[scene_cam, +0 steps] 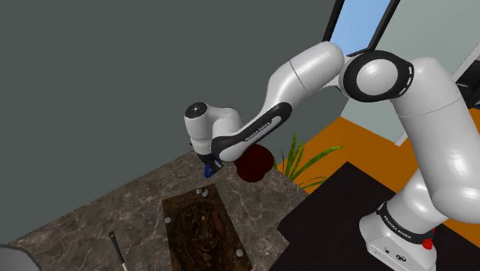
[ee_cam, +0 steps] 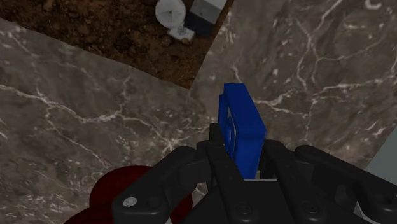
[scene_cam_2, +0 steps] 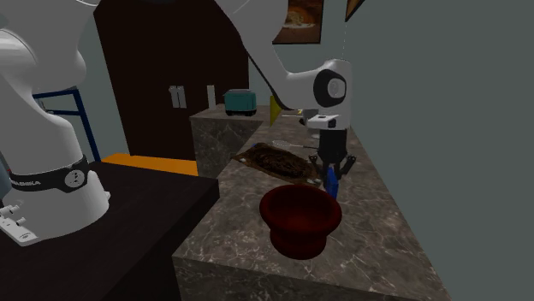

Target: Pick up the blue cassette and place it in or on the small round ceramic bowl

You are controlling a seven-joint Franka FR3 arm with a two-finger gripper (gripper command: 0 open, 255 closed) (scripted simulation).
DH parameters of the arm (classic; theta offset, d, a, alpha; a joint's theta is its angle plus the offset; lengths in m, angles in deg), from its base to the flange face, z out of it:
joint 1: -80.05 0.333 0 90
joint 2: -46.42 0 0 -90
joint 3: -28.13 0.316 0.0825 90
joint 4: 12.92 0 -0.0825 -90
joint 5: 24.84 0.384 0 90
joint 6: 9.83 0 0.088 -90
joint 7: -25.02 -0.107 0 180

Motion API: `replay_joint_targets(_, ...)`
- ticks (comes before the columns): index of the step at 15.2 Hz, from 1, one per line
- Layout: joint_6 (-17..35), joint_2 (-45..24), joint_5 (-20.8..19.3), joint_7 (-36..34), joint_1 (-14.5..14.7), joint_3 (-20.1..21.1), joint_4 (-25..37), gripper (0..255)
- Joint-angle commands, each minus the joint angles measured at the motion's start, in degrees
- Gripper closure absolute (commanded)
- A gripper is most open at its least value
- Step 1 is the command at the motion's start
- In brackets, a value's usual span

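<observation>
My black gripper (ee_cam: 240,156) is shut on the blue cassette (ee_cam: 242,125), which stands on edge between the fingers, lifted off the marble counter. In the second exterior view the cassette (scene_cam_2: 331,180) hangs from the gripper (scene_cam_2: 330,174) behind the dark red round bowl (scene_cam_2: 299,215). In the shoulder view the gripper (scene_cam: 209,165) holds the cassette (scene_cam: 207,169) beside the bowl (scene_cam: 255,163), which the forearm partly hides. The bowl's rim (ee_cam: 121,191) shows beside the fingers in the wrist view.
A brown patterned mat (scene_cam: 203,232) lies on the marble counter (scene_cam: 115,215), with small white pieces (ee_cam: 172,11) near its corners. A thin dark tool (scene_cam: 118,249) lies near the counter's front. A green plant (scene_cam: 301,162) stands beyond the bowl. A teal toaster (scene_cam_2: 240,103) sits far off.
</observation>
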Motion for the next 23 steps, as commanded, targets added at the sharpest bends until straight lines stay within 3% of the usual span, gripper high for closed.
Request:
replay_joint_targets(1,-0.74,1.07,0.49,0.4,-0.32,0.44,-0.29,255)
replay_joint_targets(23,-10.14,11.85,6.48,5.11,-3.22,5.02,-0.74,255)
